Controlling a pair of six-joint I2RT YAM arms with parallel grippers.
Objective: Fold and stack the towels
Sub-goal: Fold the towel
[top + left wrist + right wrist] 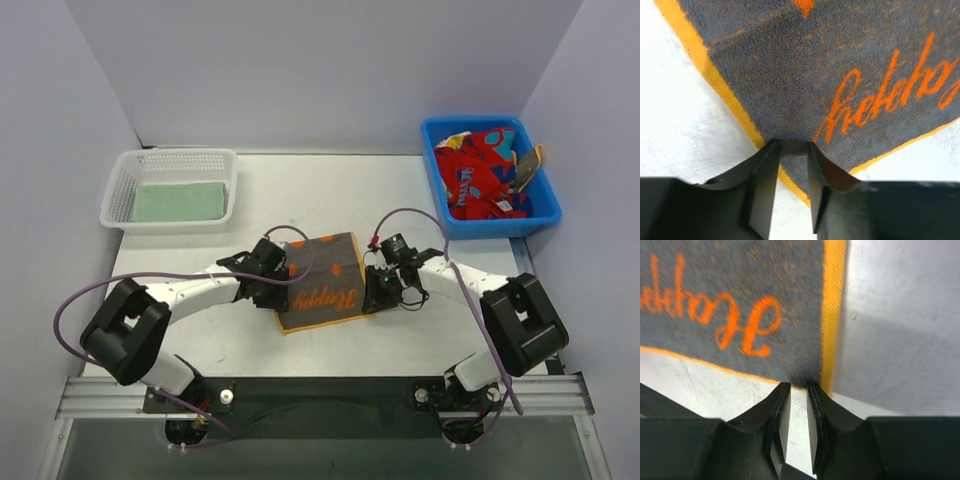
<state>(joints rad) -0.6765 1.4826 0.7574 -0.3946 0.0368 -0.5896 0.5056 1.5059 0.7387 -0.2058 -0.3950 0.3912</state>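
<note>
At the left, a folded pale green cloth towel (180, 200) lies in a white mesh plastic basket (170, 153). In the middle, a dark grey cloth towel (322, 280) with an orange edge lies flat on the white table (300, 195). The left gripper (794, 145) is partly open at a corner of it and the right gripper pinches another, jaws almost closed, and the corner tips are hidden. At the right, crumpled red cloth towels (480, 170) fill a blue plastic bin (470, 123), too tangled to count.

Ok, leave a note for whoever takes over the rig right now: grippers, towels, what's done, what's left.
Left gripper: partly open at a left corner of the grey towel.
Right gripper: shut on a right corner.
It lies spread in the middle.
Done: pale green towel folded in the white basket.
Left: fold the grey one, then the red towels crumpled in the blue bin, and stack.
</note>
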